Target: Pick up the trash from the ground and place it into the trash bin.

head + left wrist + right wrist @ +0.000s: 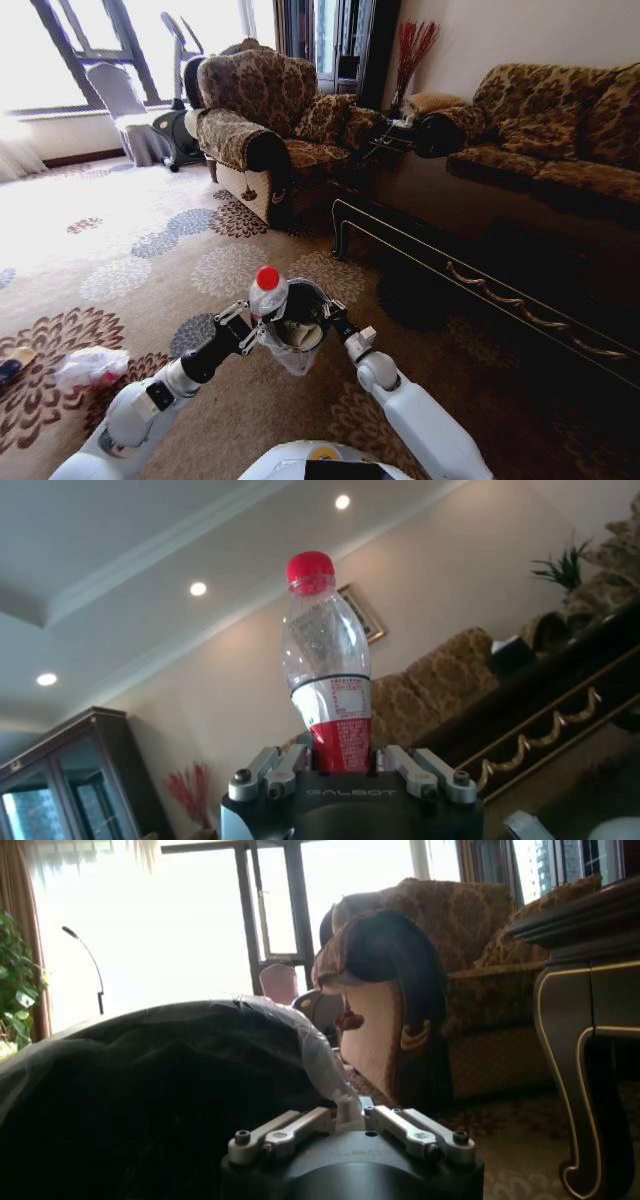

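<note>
Left pincer [252, 322] grips the clear bottle [266, 294] by its lower red-label section, bottle upright, red cap on top. In the left wrist view the fingers [290, 761] are clamped on both sides of the red label of the bottle [328, 697], with the left pincer [343, 765] right at the bottle's base.

Right pincer [333, 314] holds the trash bin [300, 320] up off the floor, pinching the bin rim together with its pale plastic liner. In the right wrist view the right pincer [350, 1119] is closed on the liner edge, and the dark wall of the trash bin [150, 1087] sits to the left of it.

The bottle is well above the bin's rim on the robot's left side; can't tell from the head view whether any of it touches the rim. The bottle's base is well above rim level, not inside the bin.

The liner hangs down below the bin, something pale visible inside it; can't identify it.

More trash on the patterned carpet [130, 270]: a pink-white bag [90, 366] to the robot's left, well apart from both pincers. A small item [14, 362] lies at the far left edge, too cut off to identify.

A dark coffee table [480, 270] with gold trim sits to the right, an armchair [270, 130] ahead.
</note>
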